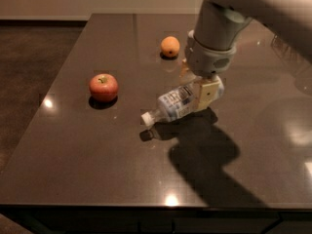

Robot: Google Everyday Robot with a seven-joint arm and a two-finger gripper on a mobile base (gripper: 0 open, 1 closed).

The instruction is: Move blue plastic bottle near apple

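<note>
Pale-blue clear plastic bottle (176, 103), likely light, slick and crushable, hangs tilted, clamped near its base by the two-finger gripper (199, 90), right of the round red apple (103, 87).

Claw (197, 94) grips tilted blue plastic bottle (173, 105); apple (103, 87) leftward.

Single camera, high over the near edge of the table (97, 169), angled down toward the far wall, seemingly fairly close, gripper (196, 87) right of centre, clasping the blue plastic bottle (173, 104).
</note>
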